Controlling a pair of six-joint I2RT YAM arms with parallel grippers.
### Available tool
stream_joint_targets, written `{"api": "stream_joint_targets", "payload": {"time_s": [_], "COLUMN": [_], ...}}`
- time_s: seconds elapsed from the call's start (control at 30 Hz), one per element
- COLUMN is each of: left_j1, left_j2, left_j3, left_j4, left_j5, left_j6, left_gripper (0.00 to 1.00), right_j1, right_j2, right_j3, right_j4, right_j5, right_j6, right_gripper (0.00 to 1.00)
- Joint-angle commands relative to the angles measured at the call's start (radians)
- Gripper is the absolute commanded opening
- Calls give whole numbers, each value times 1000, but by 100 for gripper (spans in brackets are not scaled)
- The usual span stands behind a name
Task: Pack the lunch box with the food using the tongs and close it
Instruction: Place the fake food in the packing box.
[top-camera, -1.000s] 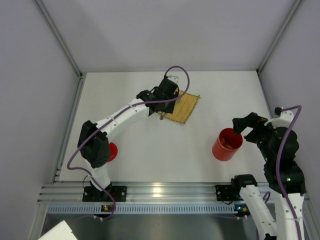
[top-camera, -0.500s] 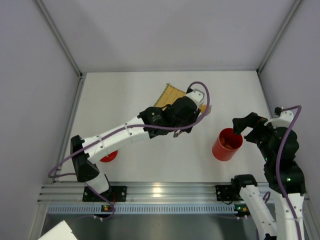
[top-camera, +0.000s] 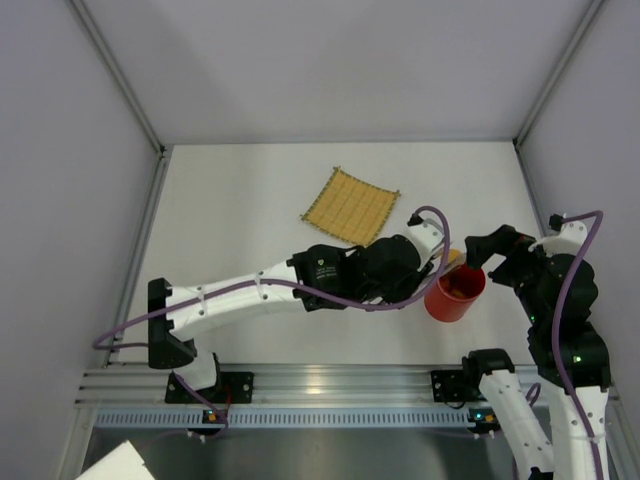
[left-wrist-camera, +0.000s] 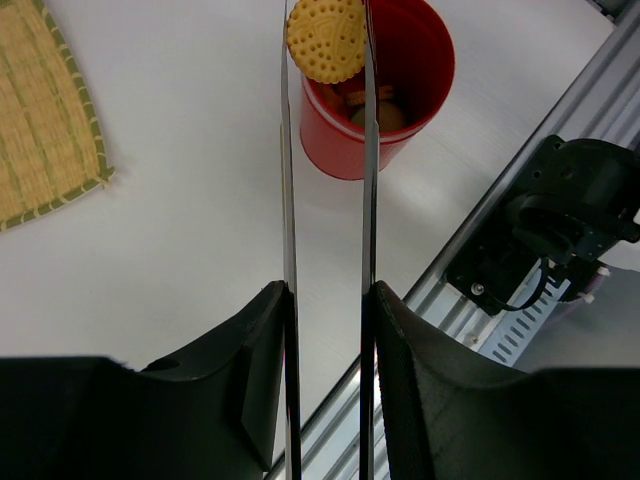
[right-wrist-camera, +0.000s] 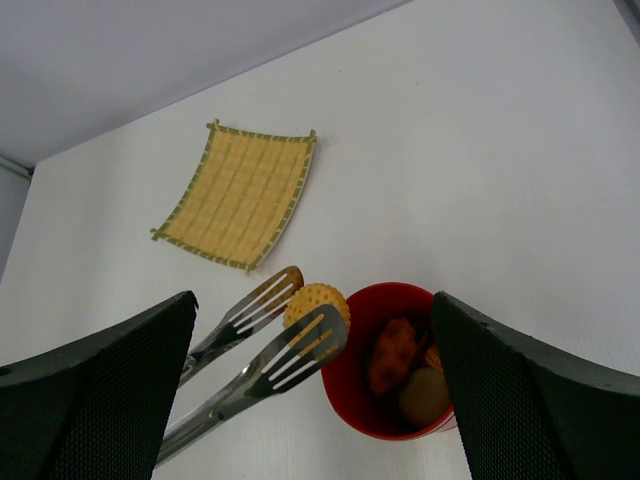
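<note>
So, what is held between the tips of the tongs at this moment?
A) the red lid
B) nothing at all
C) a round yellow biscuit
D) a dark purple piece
C: in the left wrist view the tongs pinch a round yellow biscuit with a dotted face, at the rim of the red lunch box.

White matte bench (top-camera: 250, 200) across the middle of the top view, with only soft shadows. Closed in by plain pale lilac-grey panels: back wall (top-camera: 340, 60) along the top, left wall (top-camera: 60, 200), right wall (top-camera: 600, 110). Slim grey metal struts (top-camera: 115, 75) slanting down from the upper corners to the far corners of the bench. Ribbed aluminium rail (top-camera: 330, 382) along the near edge, low in the frame, with a bright glint at its centre. Below it a grey slotted strip (top-camera: 340, 417), then a dark grey surface (top-camera: 350, 455).
</note>
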Motion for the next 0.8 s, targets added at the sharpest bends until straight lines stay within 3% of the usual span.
{"api": "stream_joint_targets", "payload": {"time_s": [0.0, 0.37, 0.63, 0.77], "left_j1": [-23, -47, -55, -55], "left_j2": [18, 80, 92, 92], "left_j3": [63, 86, 88, 88], "left_j4": [25, 4, 6, 6], "left_j5": [14, 38, 43, 46], "left_j6": [-11, -23, -19, -17], "left_gripper": [34, 38, 52, 54], "right_j1": [-12, -12, -12, -12], "right_j2": [9, 8, 8, 8], "right_j3": [32, 33, 27, 27], "right_j4": [28, 22, 23, 23], "right_j5": [-3, 3, -1, -1], "right_j6": [-2, -7, -7, -7], "right_gripper": [99, 100, 99, 100]}}
